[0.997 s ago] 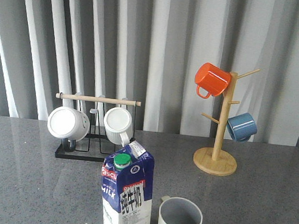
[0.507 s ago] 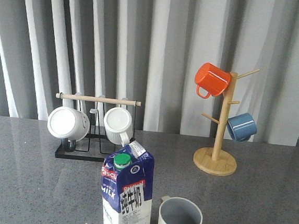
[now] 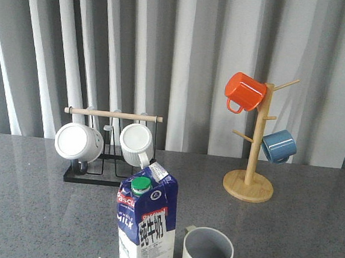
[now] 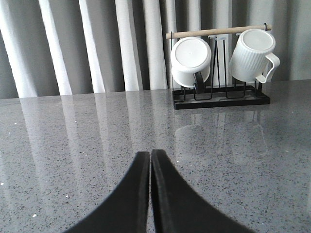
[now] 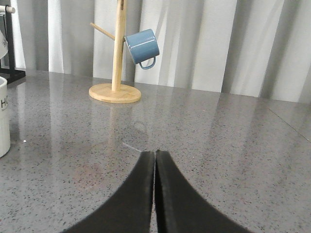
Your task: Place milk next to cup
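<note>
The milk (image 3: 146, 223), a tall blue and white carton with a green cap, stands upright at the front middle of the table in the front view. The cup (image 3: 207, 253), a pale grey mug with a grey inside, stands just right of it, a small gap apart. A sliver of the cup with black lettering shows in the right wrist view (image 5: 4, 116). My left gripper (image 4: 150, 154) is shut and empty, low over bare table. My right gripper (image 5: 155, 153) is shut and empty, low over bare table. Neither gripper shows in the front view.
A black rack (image 3: 93, 176) with a wooden bar holds two white mugs (image 3: 78, 141) at the back left; it also shows in the left wrist view (image 4: 221, 97). A wooden mug tree (image 3: 249, 184) at the back right holds an orange mug (image 3: 244, 92) and a blue mug (image 3: 278, 145).
</note>
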Robot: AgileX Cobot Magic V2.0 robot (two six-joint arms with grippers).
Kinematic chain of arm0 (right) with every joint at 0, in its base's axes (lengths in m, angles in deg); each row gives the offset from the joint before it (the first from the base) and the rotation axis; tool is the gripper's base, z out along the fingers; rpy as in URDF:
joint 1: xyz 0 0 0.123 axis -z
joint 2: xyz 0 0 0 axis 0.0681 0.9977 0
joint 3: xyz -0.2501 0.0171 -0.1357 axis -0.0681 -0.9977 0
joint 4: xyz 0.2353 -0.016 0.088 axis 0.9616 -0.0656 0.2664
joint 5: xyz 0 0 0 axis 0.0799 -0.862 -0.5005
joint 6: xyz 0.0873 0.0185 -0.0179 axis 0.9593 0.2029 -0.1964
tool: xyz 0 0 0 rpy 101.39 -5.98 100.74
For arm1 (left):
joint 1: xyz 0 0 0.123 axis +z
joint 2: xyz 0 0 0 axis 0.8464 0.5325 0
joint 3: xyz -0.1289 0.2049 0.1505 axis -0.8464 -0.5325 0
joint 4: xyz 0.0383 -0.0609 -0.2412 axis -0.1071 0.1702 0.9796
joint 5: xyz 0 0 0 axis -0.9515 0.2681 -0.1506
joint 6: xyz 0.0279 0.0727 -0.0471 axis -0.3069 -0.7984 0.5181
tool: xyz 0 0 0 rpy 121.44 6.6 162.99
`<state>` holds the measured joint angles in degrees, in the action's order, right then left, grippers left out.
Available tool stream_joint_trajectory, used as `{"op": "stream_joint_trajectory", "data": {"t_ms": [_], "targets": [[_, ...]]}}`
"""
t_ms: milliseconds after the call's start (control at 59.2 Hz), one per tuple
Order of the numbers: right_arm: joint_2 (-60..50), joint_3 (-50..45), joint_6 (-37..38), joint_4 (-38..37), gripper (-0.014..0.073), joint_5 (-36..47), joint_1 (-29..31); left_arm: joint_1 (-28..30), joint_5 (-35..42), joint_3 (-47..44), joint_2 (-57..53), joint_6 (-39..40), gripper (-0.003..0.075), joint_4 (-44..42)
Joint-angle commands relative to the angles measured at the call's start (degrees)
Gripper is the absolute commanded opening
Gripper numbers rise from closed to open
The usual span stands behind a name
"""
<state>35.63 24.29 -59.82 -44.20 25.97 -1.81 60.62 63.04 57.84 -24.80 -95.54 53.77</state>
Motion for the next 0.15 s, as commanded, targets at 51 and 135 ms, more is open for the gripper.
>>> {"op": "stream_joint_trajectory", "data": {"t_ms": [51,135], "targets": [[-0.7,-0.5,-0.5,-0.5,-0.0006,4.0,0.4,0.0,4.4,0.9,-0.6,0.1,-0.0006,0.5],[-0.7,-0.5,-0.5,-0.5,-0.0006,4.0,0.4,0.0,4.4,0.9,-0.6,0.1,-0.0006,0.5]]}}
